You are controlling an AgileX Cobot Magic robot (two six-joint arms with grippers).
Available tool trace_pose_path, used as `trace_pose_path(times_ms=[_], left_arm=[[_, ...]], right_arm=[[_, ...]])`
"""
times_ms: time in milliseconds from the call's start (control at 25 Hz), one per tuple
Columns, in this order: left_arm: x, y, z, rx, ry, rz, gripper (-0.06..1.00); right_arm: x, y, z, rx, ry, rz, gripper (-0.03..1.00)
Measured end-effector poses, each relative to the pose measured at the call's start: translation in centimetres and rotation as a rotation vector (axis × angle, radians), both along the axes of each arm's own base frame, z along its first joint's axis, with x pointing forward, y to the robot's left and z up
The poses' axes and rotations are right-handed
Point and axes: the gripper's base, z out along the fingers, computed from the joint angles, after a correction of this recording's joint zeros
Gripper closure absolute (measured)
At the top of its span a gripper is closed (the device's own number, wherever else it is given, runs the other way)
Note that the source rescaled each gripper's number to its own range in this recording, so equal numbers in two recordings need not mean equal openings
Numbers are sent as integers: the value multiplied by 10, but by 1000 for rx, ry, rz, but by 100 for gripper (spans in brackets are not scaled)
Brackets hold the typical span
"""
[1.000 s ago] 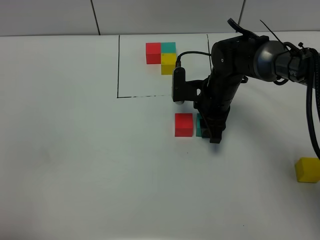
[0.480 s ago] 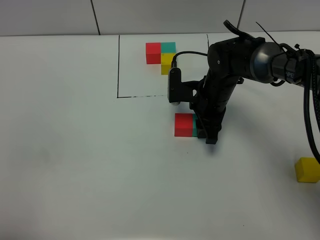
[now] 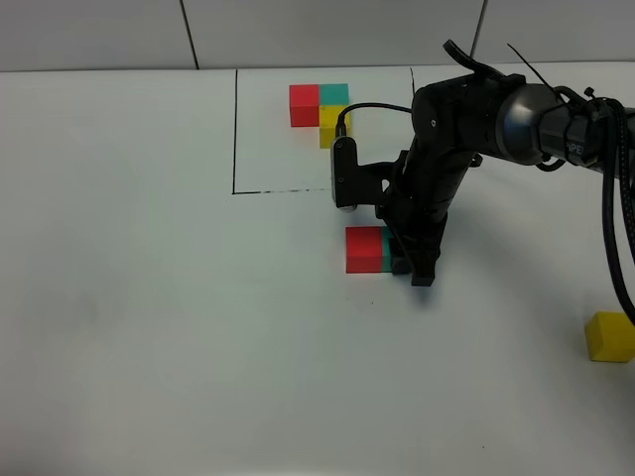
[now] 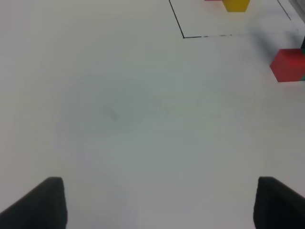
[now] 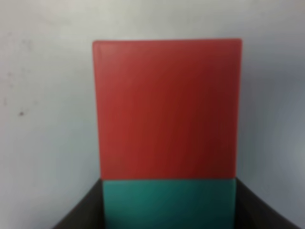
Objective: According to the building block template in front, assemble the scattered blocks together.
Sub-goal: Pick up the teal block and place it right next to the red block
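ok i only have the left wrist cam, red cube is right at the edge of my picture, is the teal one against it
Observer: yes, the right wrist view shows the teal cube flush against one face of the red cube, with no gap.
Operator: is the right gripper on it
Observer: the right gripper is shut on the teal cube, one finger on either side.
Operator: and the loose yellow one
Observer: in the high view the loose yellow cube sits alone at the far right of the table, well apart from the pair.
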Motion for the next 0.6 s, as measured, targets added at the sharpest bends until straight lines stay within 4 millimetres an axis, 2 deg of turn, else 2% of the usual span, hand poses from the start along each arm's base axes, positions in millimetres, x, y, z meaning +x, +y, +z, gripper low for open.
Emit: trace_pose_path(times_ms=[600], left_arm=[[0,0,0,0,0,0,25]], right_arm=[[0,0,0,0,0,4,96]])
